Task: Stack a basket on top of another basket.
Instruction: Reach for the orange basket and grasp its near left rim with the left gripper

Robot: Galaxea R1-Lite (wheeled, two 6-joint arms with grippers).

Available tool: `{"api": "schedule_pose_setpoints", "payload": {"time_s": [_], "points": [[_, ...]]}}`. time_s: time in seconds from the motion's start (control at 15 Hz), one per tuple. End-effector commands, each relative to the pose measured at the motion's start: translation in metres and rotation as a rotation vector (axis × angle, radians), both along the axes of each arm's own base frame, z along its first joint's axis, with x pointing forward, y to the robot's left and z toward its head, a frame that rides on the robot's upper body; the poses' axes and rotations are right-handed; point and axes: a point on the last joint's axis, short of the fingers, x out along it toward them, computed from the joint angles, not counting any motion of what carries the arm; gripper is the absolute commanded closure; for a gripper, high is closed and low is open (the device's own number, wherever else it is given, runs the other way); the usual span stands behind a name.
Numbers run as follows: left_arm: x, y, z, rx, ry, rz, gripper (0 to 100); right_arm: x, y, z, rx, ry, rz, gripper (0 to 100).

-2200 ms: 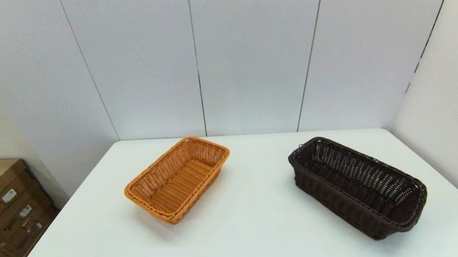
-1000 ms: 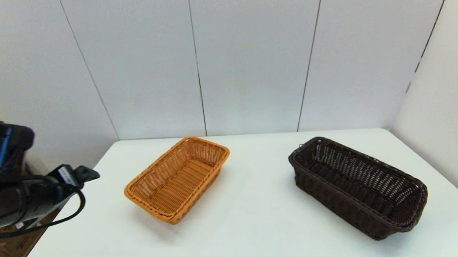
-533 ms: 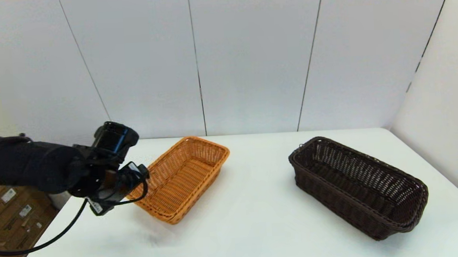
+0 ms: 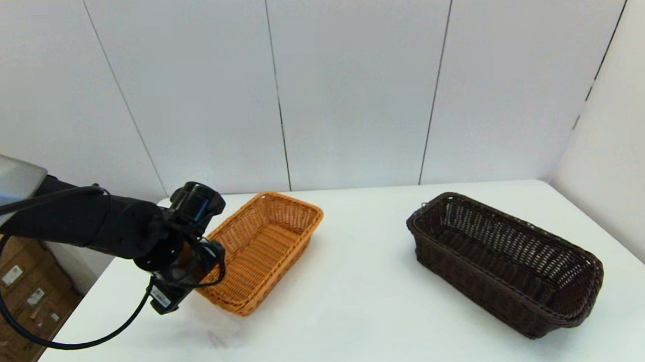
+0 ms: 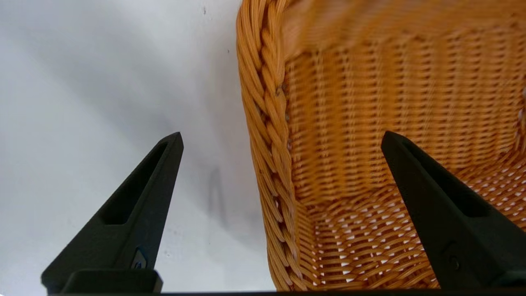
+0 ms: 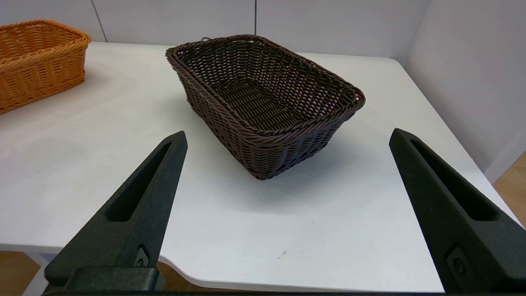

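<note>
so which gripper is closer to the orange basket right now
Left. The left gripper is open, straddling the orange basket's braided rim at its near-left end. The right gripper is open too, back at the table's near edge, facing the dark basket.

A white surface [image 4: 363, 322] is backed by pale grey wall panels [image 4: 350, 80]; brown cardboard boxes [image 4: 8, 297] are stacked beside its left edge.

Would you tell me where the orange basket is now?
In the head view the orange basket sits left of centre on the table, the left gripper at its left rim.
</note>
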Motion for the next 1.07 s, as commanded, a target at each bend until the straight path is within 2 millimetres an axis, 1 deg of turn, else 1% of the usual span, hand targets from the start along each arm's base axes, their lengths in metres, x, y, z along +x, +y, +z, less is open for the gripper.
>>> {"api": "schedule_pose_setpoints", "payload": {"time_s": [0.07, 0.2, 0.47, 0.67, 1.07], "points": [[0.004, 0.009, -0.004, -0.085, 0.07, 0.01, 0, 0.0, 0.0, 0.0, -0.002, 0.0, 0.001, 0], [0.006, 0.013, -0.005, -0.119, 0.092, 0.012, 0, 0.0, 0.0, 0.0, -0.002, 0.0, 0.001, 0], [0.013, 0.022, -0.014, -0.165, 0.13, 0.034, 0, 0.0, 0.0, -0.001, -0.015, 0.003, 0.002, 0], [0.018, 0.02, -0.026, -0.181, 0.174, 0.03, 0, 0.0, 0.0, -0.001, -0.015, 0.003, 0.002, 0], [0.021, 0.019, -0.031, -0.179, 0.196, 0.028, 0, 0.0, 0.0, -0.001, -0.015, 0.003, 0.002, 0]]}}
